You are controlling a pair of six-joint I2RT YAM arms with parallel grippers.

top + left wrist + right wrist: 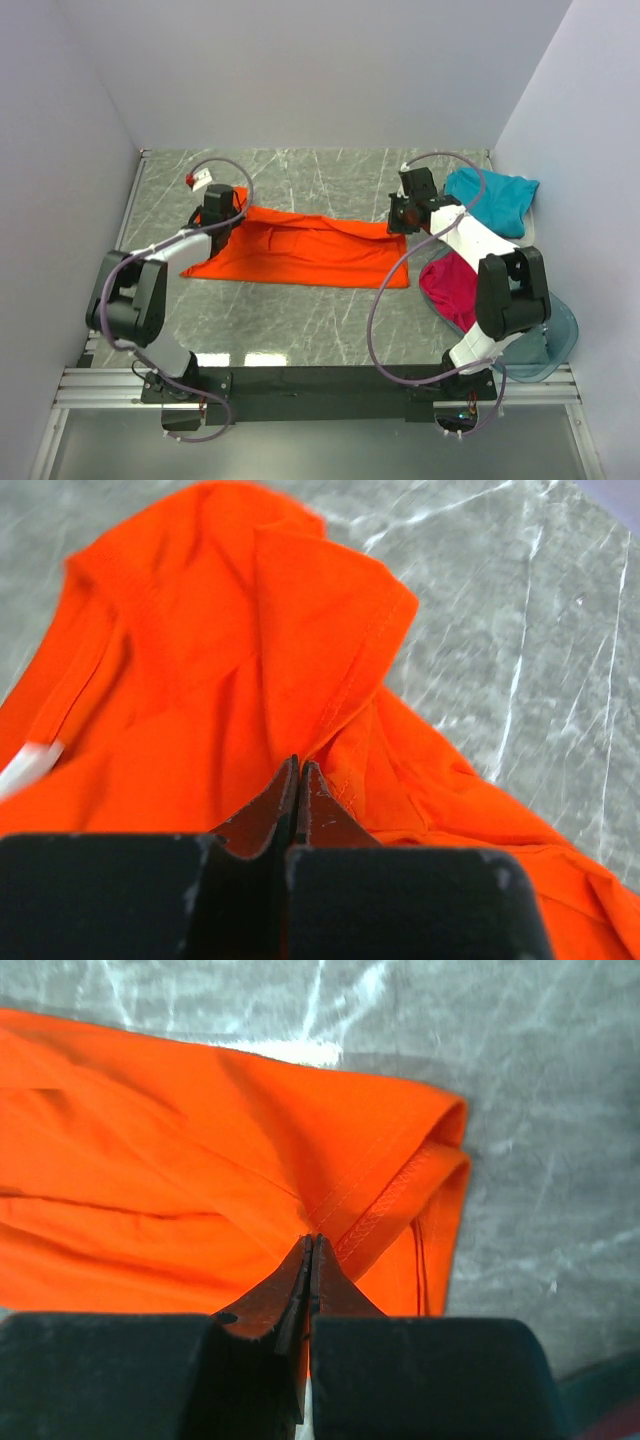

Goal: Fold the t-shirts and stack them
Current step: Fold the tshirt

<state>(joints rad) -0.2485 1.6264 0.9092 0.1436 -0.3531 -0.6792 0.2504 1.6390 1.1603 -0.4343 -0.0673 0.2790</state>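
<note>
The bright orange t-shirt (300, 250) lies stretched across the middle of the table, partly folded lengthwise. My left gripper (222, 218) is at its far left corner, shut on a pinch of orange cloth (230, 660) at the tips (298, 765). My right gripper (400, 222) is at its far right corner, shut on the hemmed edge (150, 1190) at the tips (311, 1242). The teal t-shirt (492, 200) lies bunched at the back right. The magenta-pink t-shirt (448, 285) lies crumpled in front of it. The pale whitish t-shirt is not clearly in view.
A clear bluish plastic tub (562, 340) sits at the near right by the right arm's base. White walls close in the table on the left, back and right. A white label (25, 765) shows on the orange cloth.
</note>
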